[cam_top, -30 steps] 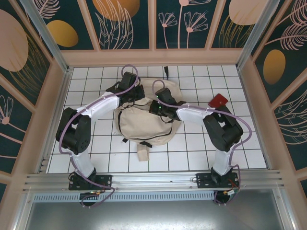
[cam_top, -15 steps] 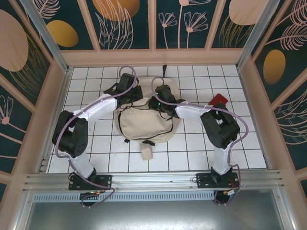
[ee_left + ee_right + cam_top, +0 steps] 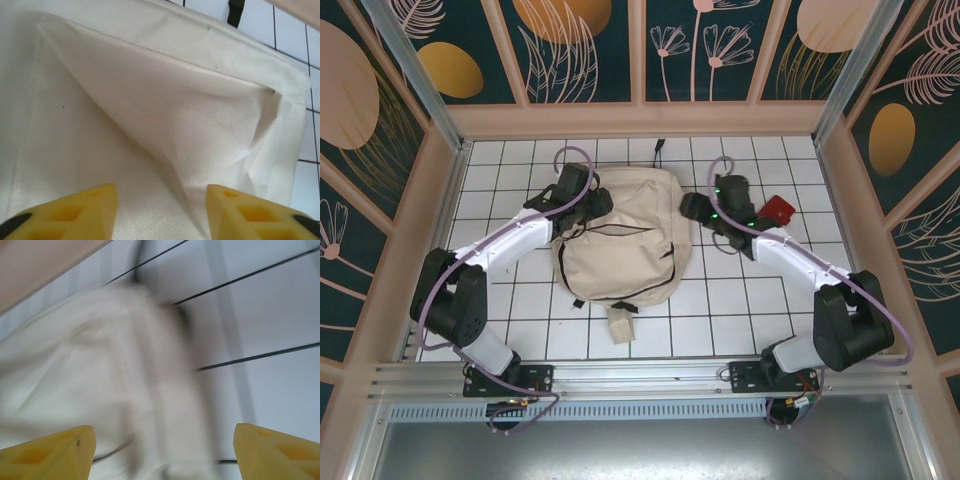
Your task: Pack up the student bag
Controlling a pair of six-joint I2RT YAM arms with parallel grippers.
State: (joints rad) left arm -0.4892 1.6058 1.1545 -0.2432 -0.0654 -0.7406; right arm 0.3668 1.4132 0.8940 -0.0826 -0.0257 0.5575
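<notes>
The student bag (image 3: 620,245) is a large beige fabric backpack lying flat in the middle of the tiled table, with its black top loop (image 3: 660,148) toward the far wall. My left gripper (image 3: 591,204) is at the bag's upper left corner. In the left wrist view its yellow fingertips (image 3: 90,205) stand apart over creased fabric (image 3: 150,100), pinching nothing. My right gripper (image 3: 691,208) is at the bag's upper right edge. Its jaws are wide open in the blurred right wrist view, with the bag (image 3: 90,370) on the left and bare tiles on the right.
A small red object (image 3: 777,210) lies on the tiles just right of the right arm's wrist. A beige strap end (image 3: 620,325) sticks out of the bag toward the near edge. Wooden walls (image 3: 640,118) close in the white tiled table (image 3: 520,300) on three sides.
Both grippers were shut on the bag's top and have opened and let go. Both arms swung outward and the bag now lies spread flatter.
</notes>
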